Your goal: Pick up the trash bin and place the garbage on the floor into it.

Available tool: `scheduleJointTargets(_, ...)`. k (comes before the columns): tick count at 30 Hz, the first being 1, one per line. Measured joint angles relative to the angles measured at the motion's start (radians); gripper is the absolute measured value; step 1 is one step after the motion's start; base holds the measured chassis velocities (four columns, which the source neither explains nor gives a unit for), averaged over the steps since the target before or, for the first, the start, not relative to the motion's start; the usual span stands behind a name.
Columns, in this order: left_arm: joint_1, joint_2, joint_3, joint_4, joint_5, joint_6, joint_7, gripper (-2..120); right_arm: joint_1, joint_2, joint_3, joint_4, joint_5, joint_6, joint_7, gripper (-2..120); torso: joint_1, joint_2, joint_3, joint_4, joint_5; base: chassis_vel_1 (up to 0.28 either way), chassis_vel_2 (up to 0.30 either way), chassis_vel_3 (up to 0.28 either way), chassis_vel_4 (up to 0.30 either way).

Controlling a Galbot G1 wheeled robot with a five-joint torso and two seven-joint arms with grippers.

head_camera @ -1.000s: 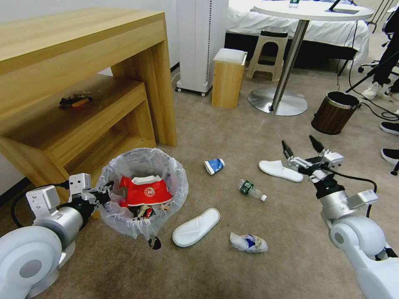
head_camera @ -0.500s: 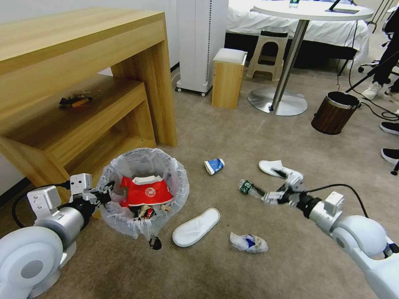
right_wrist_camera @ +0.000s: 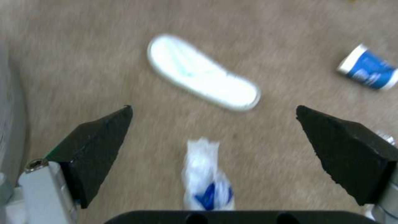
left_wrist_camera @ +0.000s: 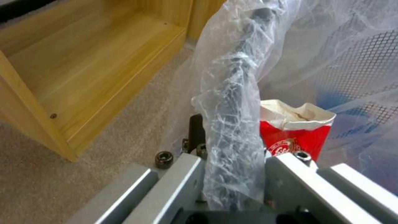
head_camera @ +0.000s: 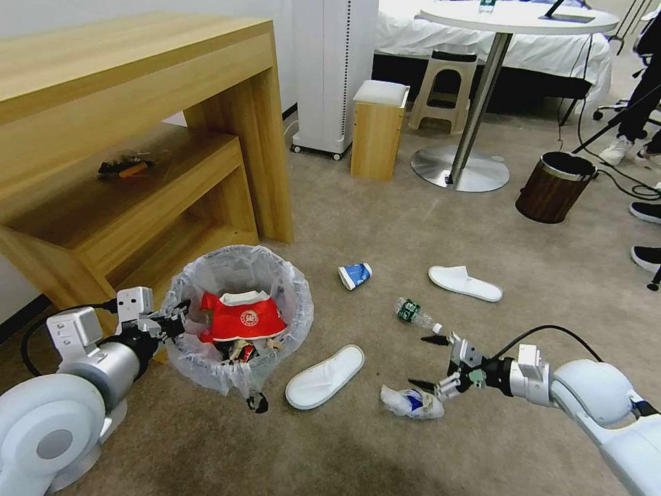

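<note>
The trash bin, lined with a crinkly white bag, stands on the floor by the desk and holds a red paper box. My left gripper is shut on its bag-covered rim. My right gripper hangs open low over the carpet, its fingertips just beside a crumpled white-and-blue wrapper. In the right wrist view that wrapper lies between the spread fingers. Other garbage on the floor includes a clear bottle, a blue cup and two white slippers.
A wooden desk with a lower shelf stands left of the bin. Farther back are a small wooden stool, a round table's metal base and a wood-grain bin. A person's shoes and cables lie at the right edge.
My right arm has swung down and leftward, from above the far slipper past the bottle to the crumpled wrapper, staying open. The left gripper and the bin have not moved.
</note>
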Motion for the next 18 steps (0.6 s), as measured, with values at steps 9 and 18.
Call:
scheduleJointTargets(9, 0.006, -0.001, 0.001, -0.005, 0.004, 0.0, 0.001, 0, 0.014, 0.04, -0.014, -0.087, -0.099, 0.032, -0.083, 100, 0.0, 0.0, 0.0, 0.0, 0.0, 0.0, 0.0, 0.0, 0.0)
scheduleJointTargets(18, 0.01, -0.001, 0.0, -0.01, 0.015, 0.0, 0.002, 0, 0.043, 0.077, -0.034, -0.19, -0.145, 0.069, -0.123, 100, 0.0, 0.0, 0.0, -0.0001, 0.0, 0.0, 0.0, 0.0, 0.0)
